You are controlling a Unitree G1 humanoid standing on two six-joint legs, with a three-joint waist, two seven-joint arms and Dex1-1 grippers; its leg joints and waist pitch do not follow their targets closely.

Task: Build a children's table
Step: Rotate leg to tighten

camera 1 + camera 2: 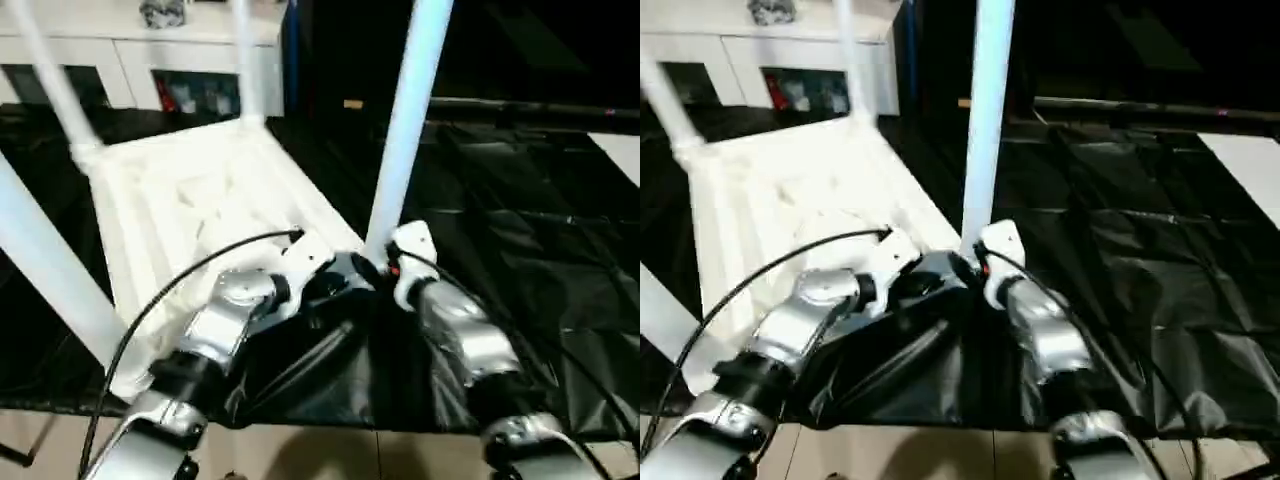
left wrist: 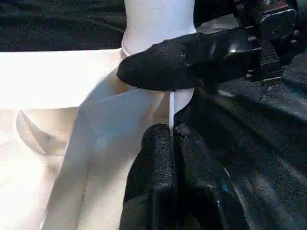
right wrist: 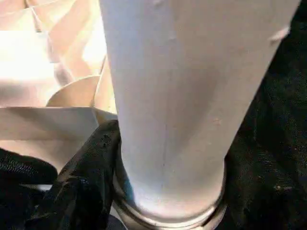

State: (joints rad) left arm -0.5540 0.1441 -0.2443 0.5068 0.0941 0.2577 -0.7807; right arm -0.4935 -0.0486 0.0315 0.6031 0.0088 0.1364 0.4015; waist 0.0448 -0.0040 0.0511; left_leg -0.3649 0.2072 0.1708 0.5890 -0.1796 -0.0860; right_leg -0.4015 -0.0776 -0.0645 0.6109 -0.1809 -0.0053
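Table top (image 1: 190, 200) lying ribbed underside up on black sheet (image 1: 520, 250), toward its left side. Four legs up: near-right leg (image 1: 405, 130) seated in corner socket, far legs (image 1: 55, 85) and (image 1: 245, 60) at back corners, fourth (image 1: 45, 270) at near-left corner. Left gripper (image 2: 168, 132) pinched shut on thin rim of table top at near-right corner. Right gripper (image 1: 385, 262) clamped round base of near-right leg, just above socket. White cabinet (image 1: 150, 45) behind.

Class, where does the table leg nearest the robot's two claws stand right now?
It stands upright in the near right corner socket of the upturned table top, between the left claw and right claw.
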